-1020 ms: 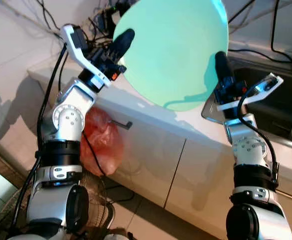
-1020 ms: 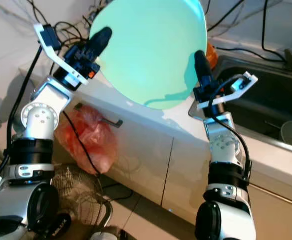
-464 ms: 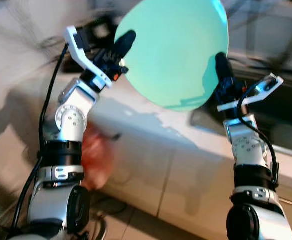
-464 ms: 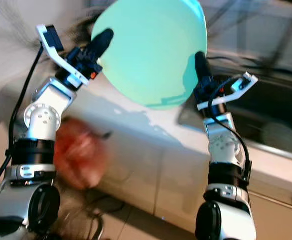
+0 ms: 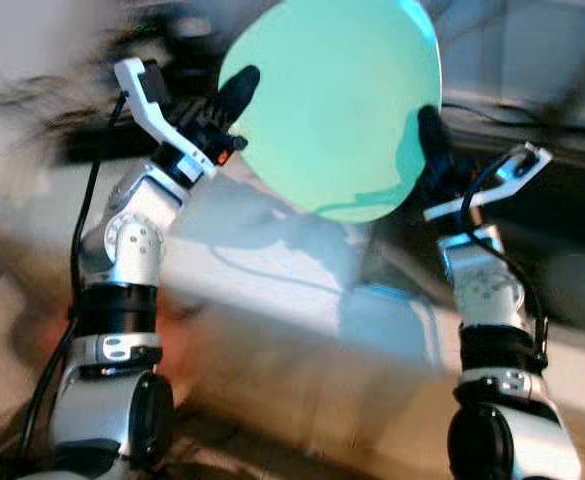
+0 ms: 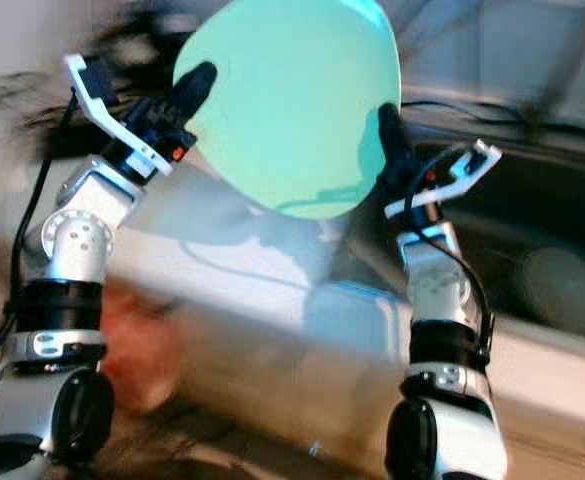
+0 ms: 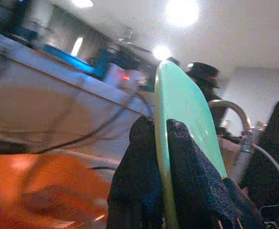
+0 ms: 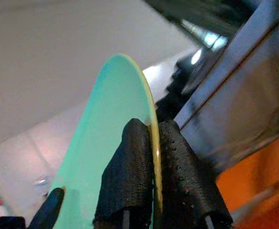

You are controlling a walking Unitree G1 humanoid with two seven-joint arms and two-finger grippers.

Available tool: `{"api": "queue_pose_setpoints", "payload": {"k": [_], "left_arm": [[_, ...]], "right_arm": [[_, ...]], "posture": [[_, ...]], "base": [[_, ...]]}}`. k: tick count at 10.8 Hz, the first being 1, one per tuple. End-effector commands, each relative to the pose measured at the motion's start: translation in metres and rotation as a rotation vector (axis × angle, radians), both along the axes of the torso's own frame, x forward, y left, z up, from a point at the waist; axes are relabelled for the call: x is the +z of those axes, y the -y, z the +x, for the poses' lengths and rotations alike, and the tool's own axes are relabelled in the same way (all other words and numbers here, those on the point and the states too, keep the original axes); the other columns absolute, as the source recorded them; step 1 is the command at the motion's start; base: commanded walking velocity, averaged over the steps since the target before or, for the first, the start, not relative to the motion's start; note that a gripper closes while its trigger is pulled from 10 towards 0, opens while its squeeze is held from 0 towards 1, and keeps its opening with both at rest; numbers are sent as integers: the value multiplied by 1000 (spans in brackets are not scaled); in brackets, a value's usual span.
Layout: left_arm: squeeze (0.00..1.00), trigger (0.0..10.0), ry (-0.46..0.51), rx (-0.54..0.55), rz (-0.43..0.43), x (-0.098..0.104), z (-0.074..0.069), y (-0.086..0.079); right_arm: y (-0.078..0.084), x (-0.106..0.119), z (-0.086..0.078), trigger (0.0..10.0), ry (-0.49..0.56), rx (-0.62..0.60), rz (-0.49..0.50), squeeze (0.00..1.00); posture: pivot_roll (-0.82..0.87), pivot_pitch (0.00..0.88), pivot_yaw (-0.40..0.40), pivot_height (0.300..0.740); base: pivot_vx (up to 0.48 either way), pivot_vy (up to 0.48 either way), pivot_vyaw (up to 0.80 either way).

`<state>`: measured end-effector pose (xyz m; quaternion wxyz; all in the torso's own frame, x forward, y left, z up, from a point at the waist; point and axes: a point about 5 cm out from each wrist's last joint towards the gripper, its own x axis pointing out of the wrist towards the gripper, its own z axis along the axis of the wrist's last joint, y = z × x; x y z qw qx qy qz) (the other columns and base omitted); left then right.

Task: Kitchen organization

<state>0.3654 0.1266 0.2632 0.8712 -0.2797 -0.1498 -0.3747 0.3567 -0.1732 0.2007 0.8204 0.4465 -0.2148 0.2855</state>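
Left gripper [image 5: 234,88] pinches the left rim of the green plate [image 5: 337,105]; right gripper [image 5: 430,135] pinches its right rim. Both hold the plate high above the bench [image 5: 272,270]. Both arms should move together, so the plate does not twist.

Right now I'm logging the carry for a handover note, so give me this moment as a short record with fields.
held item: green plate, raised and tilted
left tool: pinched on the plate's rim
right tool: pinched on the opposite rim
below: white counter, blurred
robot's right: dark sink, blurred
image quality: head views smeared by motion
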Motion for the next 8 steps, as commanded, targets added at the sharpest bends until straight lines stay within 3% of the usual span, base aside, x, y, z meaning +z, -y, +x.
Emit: {"api": "queue_pose_setpoints", "payload": {"k": [1,8], "left_arm": [[0,10000,86,13,47,17,-2,1],[0,10000,89,10,52,15,-4,-1]], "right_arm": [[-12,0,3,10000,-27,21,-15,0],[-13,-2,4,10000,-37,18,-17,0]], "posture": [[80,0,17,740],[86,0,12,740]], "base": [[0,0,0],[0,0,0]]}}
